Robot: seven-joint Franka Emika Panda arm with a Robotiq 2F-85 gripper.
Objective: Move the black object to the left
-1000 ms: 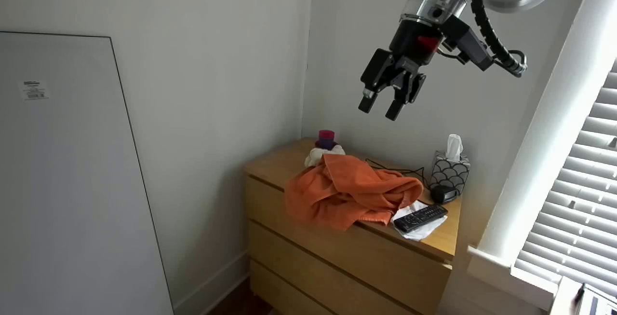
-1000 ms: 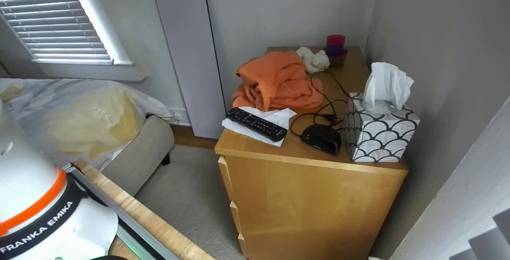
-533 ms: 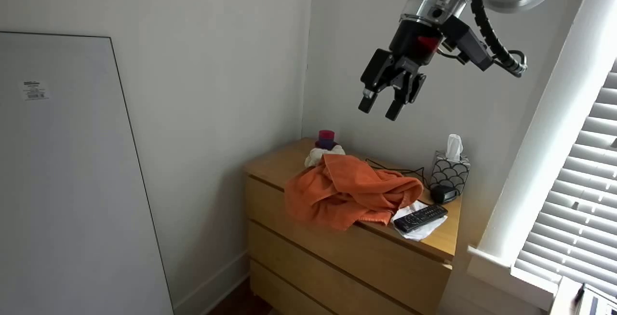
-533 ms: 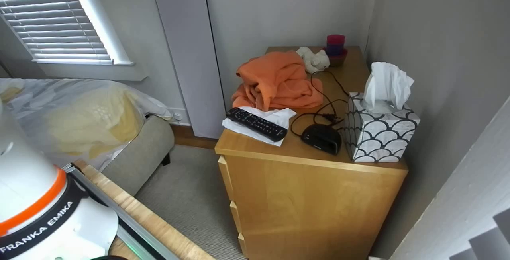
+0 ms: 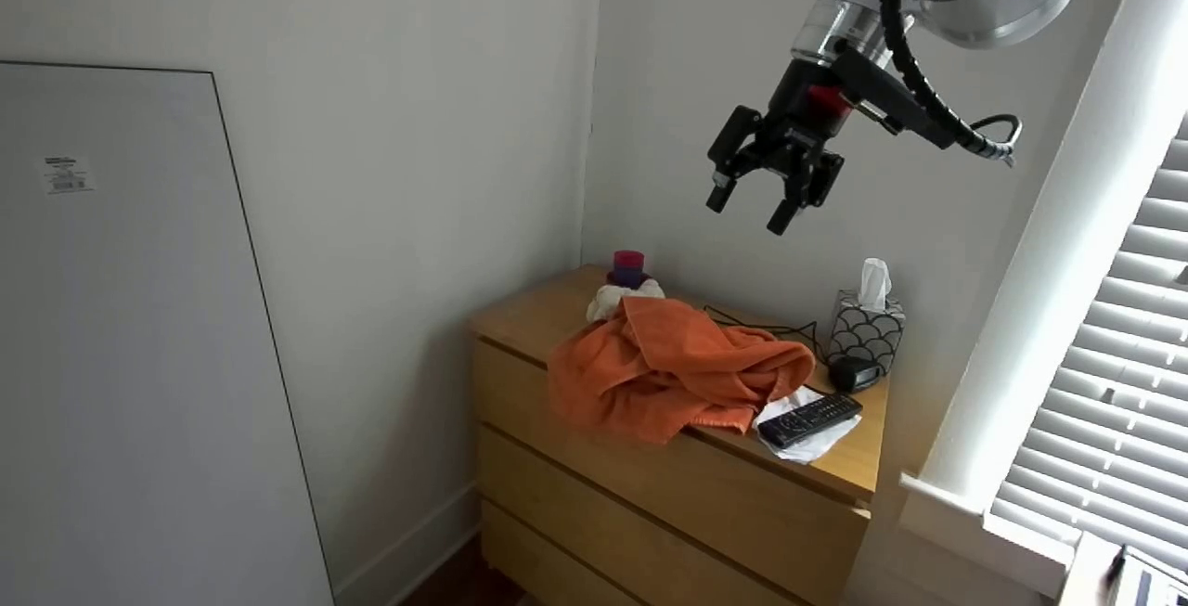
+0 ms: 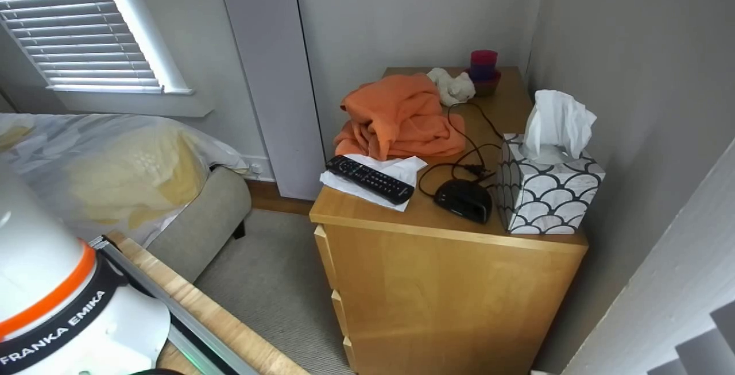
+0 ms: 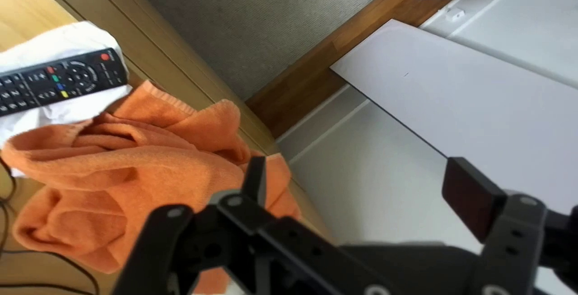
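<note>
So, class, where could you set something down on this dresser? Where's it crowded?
Bare dresser shows at the end bordered by orange towel and white bundle, and, narrowly, between white paper and the opposite edge. Crowded: around black device, cable, tissue box.

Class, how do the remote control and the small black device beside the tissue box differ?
The remote control is long and flat; the black device is shorter and chunkier.
The remote control lies on a white sheet, the black device directly on the dresser.
Rows of buttons show on the remote control, none on the black device.
Both are black; neither is gripped.
</note>
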